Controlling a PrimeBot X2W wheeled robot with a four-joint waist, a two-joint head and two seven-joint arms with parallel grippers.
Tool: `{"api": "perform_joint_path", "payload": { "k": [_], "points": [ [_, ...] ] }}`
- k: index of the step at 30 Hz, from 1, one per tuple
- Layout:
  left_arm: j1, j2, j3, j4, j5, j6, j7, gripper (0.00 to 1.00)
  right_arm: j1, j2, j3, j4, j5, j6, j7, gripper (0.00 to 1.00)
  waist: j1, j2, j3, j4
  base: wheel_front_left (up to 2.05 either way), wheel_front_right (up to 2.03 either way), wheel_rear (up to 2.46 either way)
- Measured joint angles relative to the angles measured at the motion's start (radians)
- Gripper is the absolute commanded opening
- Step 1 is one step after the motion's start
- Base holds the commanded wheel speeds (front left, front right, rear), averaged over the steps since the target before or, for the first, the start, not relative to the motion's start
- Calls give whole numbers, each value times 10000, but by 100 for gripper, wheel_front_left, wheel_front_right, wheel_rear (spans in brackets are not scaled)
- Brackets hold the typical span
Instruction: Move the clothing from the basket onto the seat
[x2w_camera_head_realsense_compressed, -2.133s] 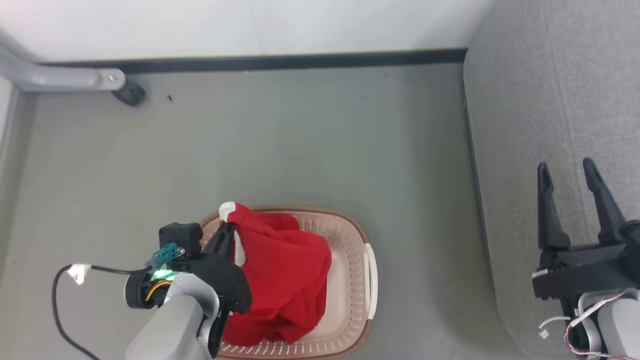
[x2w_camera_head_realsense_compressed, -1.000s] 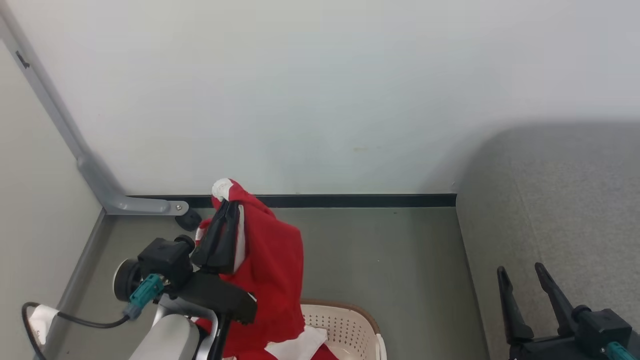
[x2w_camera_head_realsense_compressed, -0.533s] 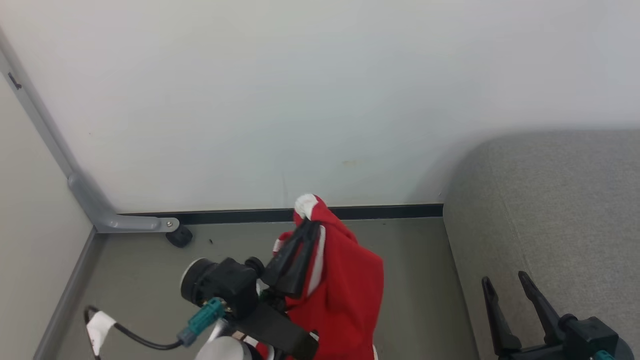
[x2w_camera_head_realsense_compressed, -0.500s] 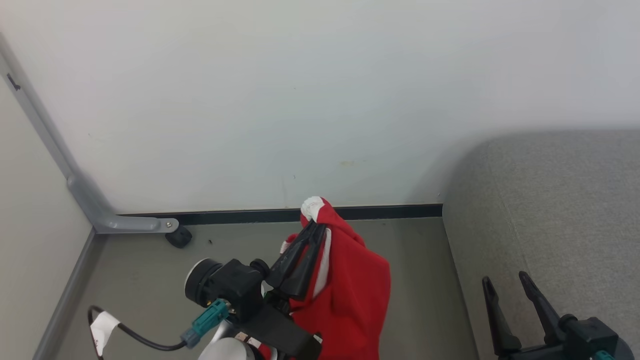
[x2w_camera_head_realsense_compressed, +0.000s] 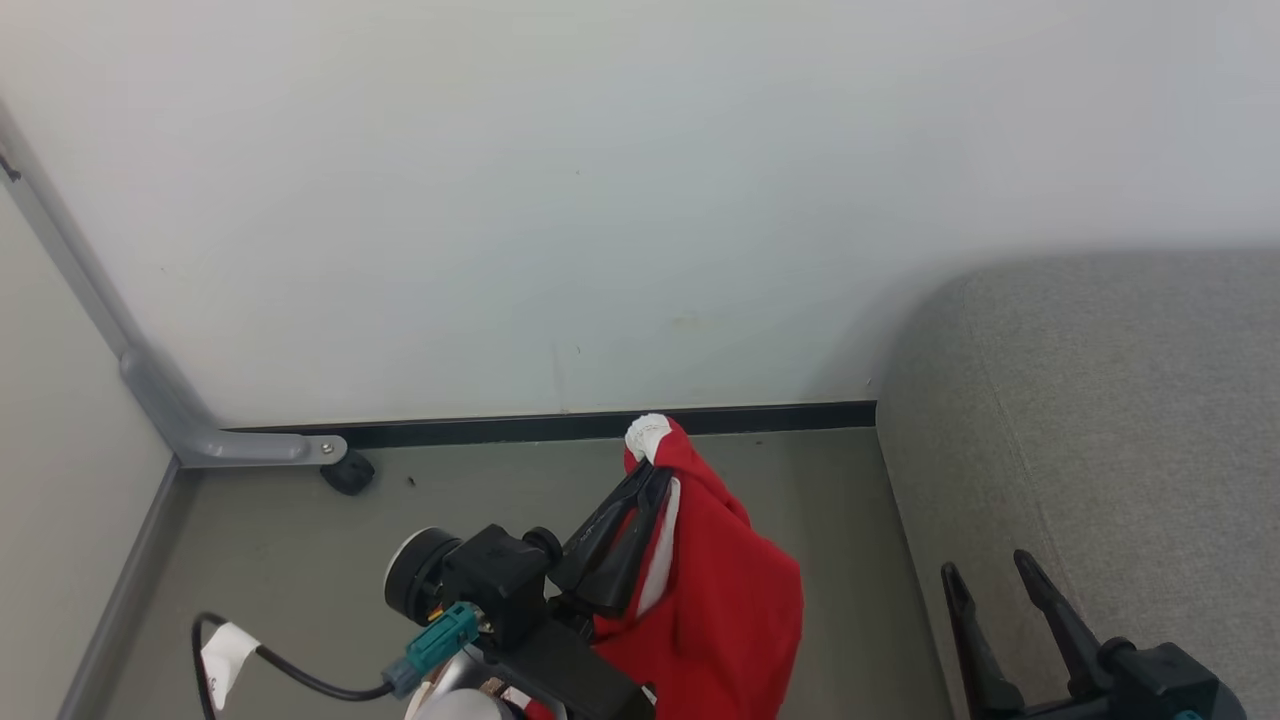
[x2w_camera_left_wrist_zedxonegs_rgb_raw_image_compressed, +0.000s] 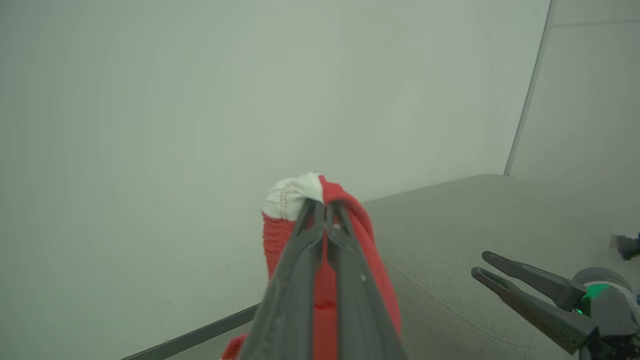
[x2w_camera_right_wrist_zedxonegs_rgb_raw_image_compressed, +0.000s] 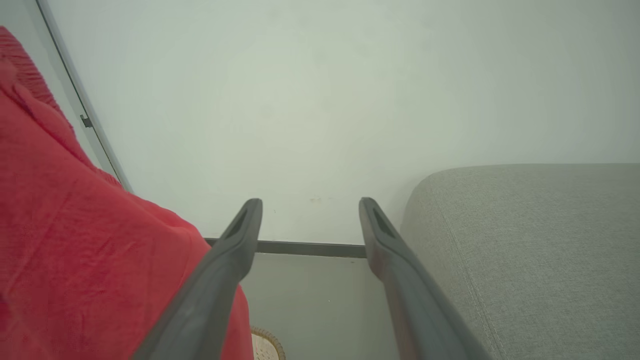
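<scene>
- Far left, a grey frame leg (x2w_camera_head_realsense_compressed: 220, 445) on a dark caster (x2w_camera_head_realsense_compressed: 347, 473) stands against the wall, and it plays no part in my job.
- My left gripper (x2w_camera_head_realsense_compressed: 652, 472) has both fingers pressed together on a bunched fold of the clothing (x2w_camera_head_realsense_compressed: 735, 610). A white-edged tip pokes out just above the fingertips. The rest of the red fabric hangs down from that pinch, in the air over the floor (x2w_camera_head_realsense_compressed: 300, 580).
- My right wrist view catches a sliver of the basket (x2w_camera_right_wrist_zedxonegs_rgb_raw_image_compressed: 267, 346) low down, beside the hanging fabric. I cannot tell whether more garments lie inside it.
- The seat (x2w_camera_head_realsense_compressed: 1100, 420) rises to the right. The garment is near its rounded corner but not over it, and no red fabric lies on the part I can see.
- My right gripper (x2w_camera_head_realsense_compressed: 985, 565) has its fingers spread apart and holds nothing, low by the seat's front.
- As I judge it, lifting this piece out is done. I have yet to carry it right over the cushion, let it go there, then check the basket for more.
</scene>
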Motion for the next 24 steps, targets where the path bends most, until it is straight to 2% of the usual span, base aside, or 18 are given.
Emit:
{"api": "perform_joint_path", "payload": {
  "k": [12,24],
  "points": [
    [-17,-23,4,-134,-4,84,228,0,-50,10,249,-199,-4,186,163,100,0,0,57,126,0,0,0],
    [-210,-123,-63,-96,-69,71,374,0,-1126,297,1379,-119,-104,849,531,100,0,0,138,636,0,0,0]
  ]
}}
